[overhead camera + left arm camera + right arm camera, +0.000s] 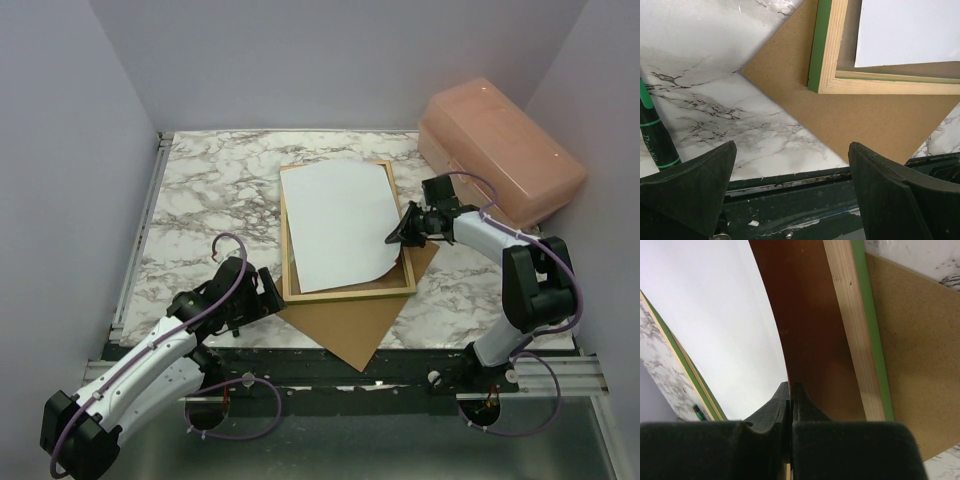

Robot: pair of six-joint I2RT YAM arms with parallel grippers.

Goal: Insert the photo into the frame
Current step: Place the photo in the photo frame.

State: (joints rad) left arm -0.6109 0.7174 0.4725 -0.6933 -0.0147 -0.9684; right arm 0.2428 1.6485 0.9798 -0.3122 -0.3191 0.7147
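The right claw (398, 234) is closed hard on the right-hand edge of the photo (340, 225); its two dark fingers (810, 415) press together with the sheet pinched between them. In the right wrist view the photo curves away ahead of the claw, with the white reverse on the left of the fingertips and a red-brown face on their right. The rest of the photo lies white side up, spread out to the left of this claw and skewed over the frame (350, 290); the pinched edge is raised off the frame's right rail.

The frame lies pale wood side up, with bright green showing along its outer edge; its right rail runs just beside the right claw's fingertips, on their right. It rests partly on a brown backing board (345, 325), which sticks out from under it on the near side and past the right rail. All of this sits on the marble-patterned table (210, 190). A pink plastic box (500, 150) stands beyond the right claw, at the far right corner.

The left claw (262, 298) stands wide open and holds nothing; it hangs over the table top, just inside the near edge. The frame's near left corner lies ahead of it and slightly to its right, resting on the backing board; a corner of the photo shows inside that corner. On the marble to this claw's left lies a green-and-black tool handle (652, 135); it is clear of the fingers.
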